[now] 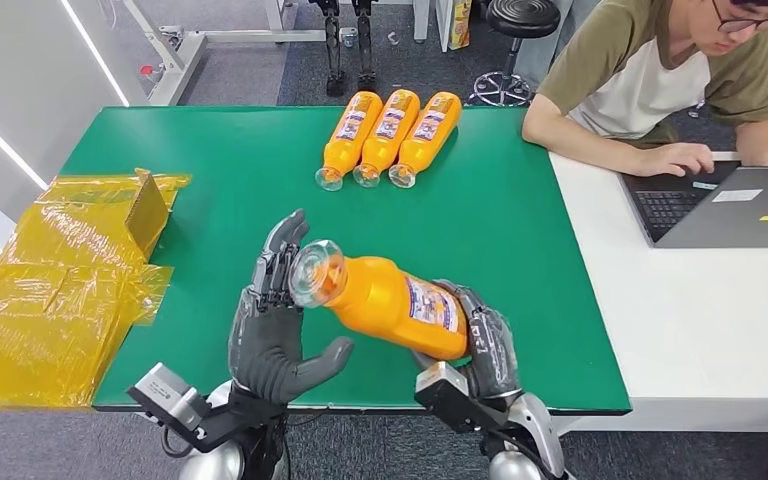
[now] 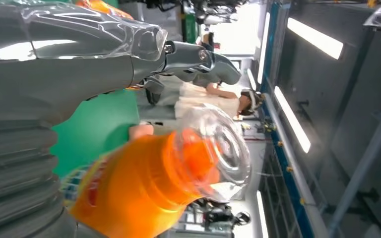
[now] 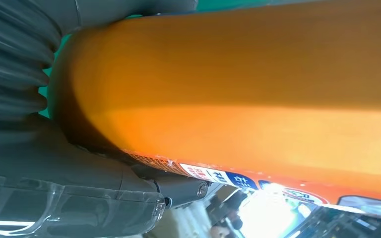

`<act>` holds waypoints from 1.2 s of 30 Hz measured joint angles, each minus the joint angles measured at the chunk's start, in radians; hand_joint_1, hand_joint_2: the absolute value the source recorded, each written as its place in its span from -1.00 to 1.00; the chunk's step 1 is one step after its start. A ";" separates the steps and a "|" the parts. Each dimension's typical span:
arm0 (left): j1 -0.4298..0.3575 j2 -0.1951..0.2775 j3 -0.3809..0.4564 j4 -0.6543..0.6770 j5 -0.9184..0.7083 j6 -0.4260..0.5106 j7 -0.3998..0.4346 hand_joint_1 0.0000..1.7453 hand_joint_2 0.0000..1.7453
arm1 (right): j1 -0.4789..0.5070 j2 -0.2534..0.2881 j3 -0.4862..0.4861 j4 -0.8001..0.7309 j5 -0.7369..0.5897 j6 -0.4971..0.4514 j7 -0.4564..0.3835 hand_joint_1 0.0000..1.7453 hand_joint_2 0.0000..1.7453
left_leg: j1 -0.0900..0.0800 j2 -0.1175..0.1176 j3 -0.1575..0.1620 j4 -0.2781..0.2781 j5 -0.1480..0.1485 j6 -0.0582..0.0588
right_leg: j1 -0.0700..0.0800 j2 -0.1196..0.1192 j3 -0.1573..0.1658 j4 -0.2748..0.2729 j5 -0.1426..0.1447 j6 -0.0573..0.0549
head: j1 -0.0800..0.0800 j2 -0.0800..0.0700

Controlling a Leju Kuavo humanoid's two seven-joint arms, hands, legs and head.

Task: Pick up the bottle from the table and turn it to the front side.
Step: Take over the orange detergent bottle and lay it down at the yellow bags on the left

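Orange bottle [image 1: 385, 298], clear cap, lifted off table.
Lies tilted, cap end higher (toward robot's left), label partly upward, base in right hand [image 1: 482, 352].

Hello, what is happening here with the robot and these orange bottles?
The right robot hand holds an orange bottle lifted over the green table, its clear cap pointing toward the left robot hand, which is open beside the cap. Three more bottles lie side by side at the far edge. A person works on a laptop nearby.

4 orange bottles [image 1: 388, 300], 2 robot hands [image 1: 278, 330], 1 laptop [image 1: 720, 205], 1 person [image 1: 660, 80], 1 yellow bag [image 1: 60, 285].
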 joint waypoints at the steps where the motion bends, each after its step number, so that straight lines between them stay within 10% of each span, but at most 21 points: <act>1: -0.005 -0.001 0.000 0.004 0.007 -0.005 -0.003 -1.00 1.00 | 0.004 0.000 0.005 -0.007 0.008 0.012 -0.003 1.00 1.00 | 0.000 0.000 0.000 0.000 0.000 0.000 | 0.000 0.000 0.000 0.000 0.000 0.000 | 0.000 0.000; 12: -0.032 -0.003 0.000 0.038 0.037 -0.019 -0.026 -1.00 1.00 | 0.010 -0.013 0.040 -0.037 0.039 0.110 -0.003 0.83 1.00 | 0.000 0.001 0.000 0.000 0.000 0.000 | 0.000 0.000 0.000 0.000 0.000 0.000 | 0.000 0.000; 18: -0.032 -0.002 0.001 0.041 0.047 -0.018 -0.037 1.00 1.00 | -0.009 -0.023 0.044 -0.034 0.025 0.132 0.000 0.69 1.00 | 0.000 0.000 0.000 0.000 0.000 0.000 | 0.000 0.000 0.000 0.000 0.000 0.000 | 0.000 0.000; 24: -0.031 -0.004 0.002 0.041 0.066 -0.005 -0.044 1.00 1.00 | -0.027 -0.023 0.046 -0.031 0.021 0.143 0.012 0.31 1.00 | 0.000 0.001 0.000 0.000 0.000 0.000 | 0.000 0.000 0.000 0.000 0.000 0.000 | 0.000 0.000; 28: -0.030 -0.009 0.002 0.041 0.071 0.006 -0.044 1.00 1.00 | -0.033 -0.020 0.050 -0.021 0.017 0.139 0.014 -1.00 1.00 | 0.000 0.000 0.000 0.000 0.000 0.000 | 0.000 0.000 0.000 0.000 0.000 0.000 | 0.000 0.000; 36: -0.026 -0.011 0.021 0.041 0.068 0.029 -0.048 1.00 1.00 | -0.019 0.011 0.054 -0.007 -0.030 0.056 -0.033 -1.00 1.00 | 0.000 0.000 0.000 0.000 0.000 0.000 | 0.000 0.000 0.000 0.000 0.000 0.000 | 0.000 0.000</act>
